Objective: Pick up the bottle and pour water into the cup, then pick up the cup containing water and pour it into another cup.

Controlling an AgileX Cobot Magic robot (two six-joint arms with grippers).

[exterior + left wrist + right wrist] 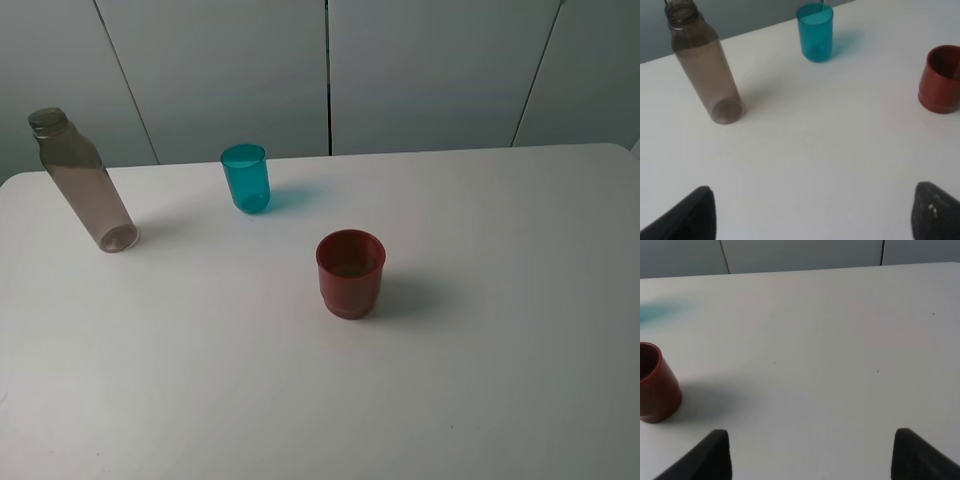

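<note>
The tall greyish-brown bottle [82, 184] stands uncapped at the table's far left; it also shows in the left wrist view [704, 68]. The teal cup [246, 178] stands upright at the back middle, also in the left wrist view [815, 33]. The dark red cup [350, 273] stands upright near the table's centre, also in the left wrist view [941, 79] and the right wrist view [654, 384]. My left gripper [812, 215] is open and empty, well short of the bottle. My right gripper [810, 455] is open and empty, to the right of the red cup. Neither gripper shows in the exterior view.
The white table [500, 330] has a rounded back edge against a grey panelled wall [430, 70]. Nothing else stands on the table.
</note>
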